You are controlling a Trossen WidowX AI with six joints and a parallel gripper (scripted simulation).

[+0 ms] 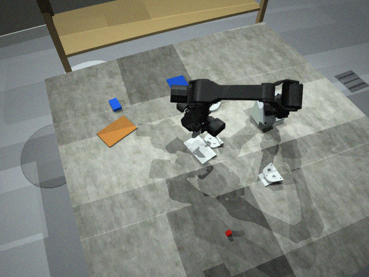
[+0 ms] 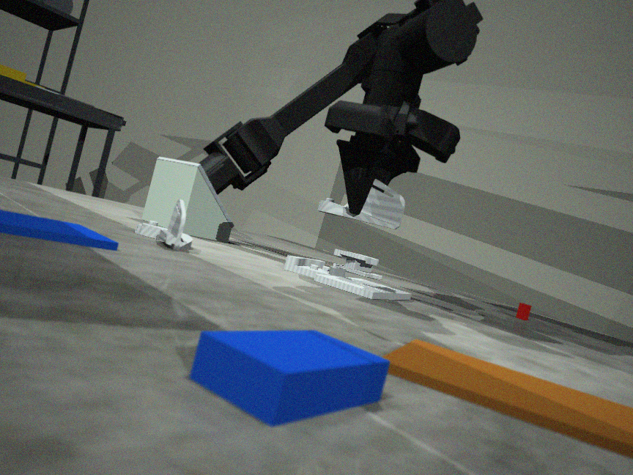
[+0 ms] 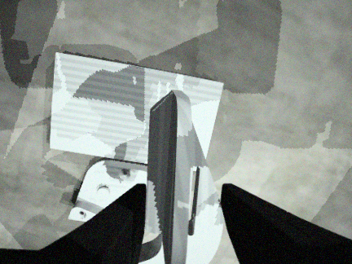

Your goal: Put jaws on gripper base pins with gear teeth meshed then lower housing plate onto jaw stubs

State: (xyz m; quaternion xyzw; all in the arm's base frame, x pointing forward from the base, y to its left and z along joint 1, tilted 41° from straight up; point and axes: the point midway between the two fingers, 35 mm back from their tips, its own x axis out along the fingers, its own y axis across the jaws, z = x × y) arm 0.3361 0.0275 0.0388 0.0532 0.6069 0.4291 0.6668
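My gripper (image 1: 196, 134) (image 2: 357, 208) (image 3: 183, 192) is shut on a white jaw (image 2: 387, 205) (image 3: 163, 163) and holds it in the air above the gripper base. The gripper base (image 1: 208, 152) (image 2: 352, 287) (image 3: 95, 122) lies flat, its rectangular slab joined to a rounded part with pins. The held jaw and the fingers hide some of that part in the wrist view. The other white jaw (image 1: 215, 106) (image 2: 176, 224) lies on the table behind the base, partly under the arm in the top view. The housing plate (image 1: 277, 176) (image 2: 356, 256), with two round holes, stands apart from the base.
A blue block (image 1: 115, 104) (image 2: 286, 373) and an orange slab (image 1: 116, 131) (image 2: 500, 388) lie to the left in the top view. A blue slab (image 1: 177, 80) (image 2: 56, 231) lies behind. A red cube (image 1: 228, 233) (image 2: 522, 311) is near the front. A pale wedge (image 1: 257, 115) (image 2: 171, 191) stands beneath the arm.
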